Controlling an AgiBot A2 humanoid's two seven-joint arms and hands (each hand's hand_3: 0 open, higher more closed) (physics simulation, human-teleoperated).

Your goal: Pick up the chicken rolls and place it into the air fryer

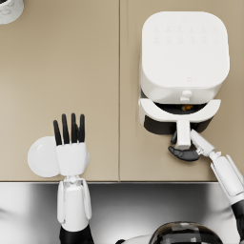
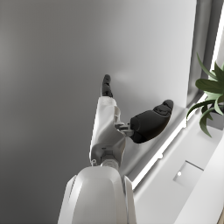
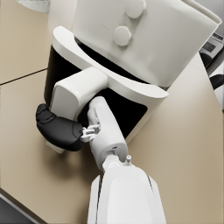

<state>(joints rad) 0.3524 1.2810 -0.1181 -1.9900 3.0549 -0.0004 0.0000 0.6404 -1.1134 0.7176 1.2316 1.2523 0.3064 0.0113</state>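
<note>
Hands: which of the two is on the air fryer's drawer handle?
The right hand, wrapped around the drawer handle. The left hand is flat, fingers straight, above the white plate.

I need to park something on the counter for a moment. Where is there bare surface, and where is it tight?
Bare counter runs between the cup at the far left corner, the air fryer and the left hand. It is tight at the fryer's front: its drawer is pulled out, with the right hand at the handle. The plate lies partly under the left hand.
</note>
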